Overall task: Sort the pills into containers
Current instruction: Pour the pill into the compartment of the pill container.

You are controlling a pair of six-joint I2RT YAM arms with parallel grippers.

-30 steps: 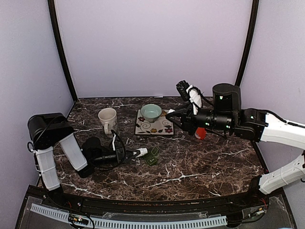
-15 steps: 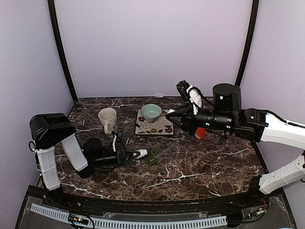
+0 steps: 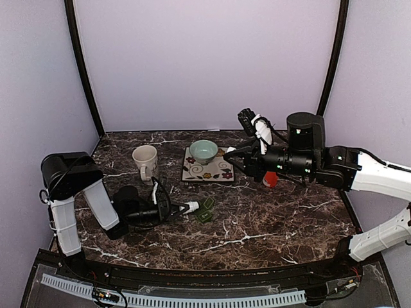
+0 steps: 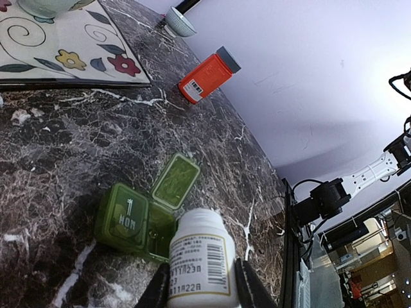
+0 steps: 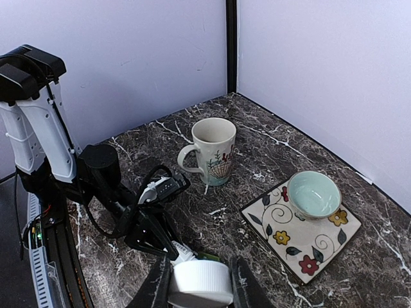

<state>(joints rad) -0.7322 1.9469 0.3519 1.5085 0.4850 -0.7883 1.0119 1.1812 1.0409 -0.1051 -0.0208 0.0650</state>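
The green pill box (image 4: pixel 128 215) lies on the marble table (image 3: pixel 270 224), one lid shut and marked MON, the lid beside it (image 4: pixel 174 181) open. It also shows in the top view (image 3: pixel 205 210). My left gripper (image 4: pixel 202 285) is shut on a white labelled pill bottle (image 4: pixel 200 256), held on its side with its mouth at the open compartment. My right gripper (image 5: pixel 200 287) is shut on a white ribbed cap (image 5: pixel 200 281), held above the table near the tile. In the top view the left gripper (image 3: pixel 176 208) is low and the right gripper (image 3: pixel 230 153) is raised. No loose pills show.
An orange bottle (image 3: pixel 270 179) lies right of centre and also shows in the left wrist view (image 4: pixel 207 76). A pale green bowl (image 3: pixel 203 151) sits on a flowered tile (image 3: pixel 215 173). A cream mug (image 3: pixel 145 160) stands left of it. Black cables (image 3: pixel 157 196) loop at the left wrist.
Almost nothing: the left arm's upper links have shifted very slightly. The white bottle stays at the pill box and the right arm holds still.
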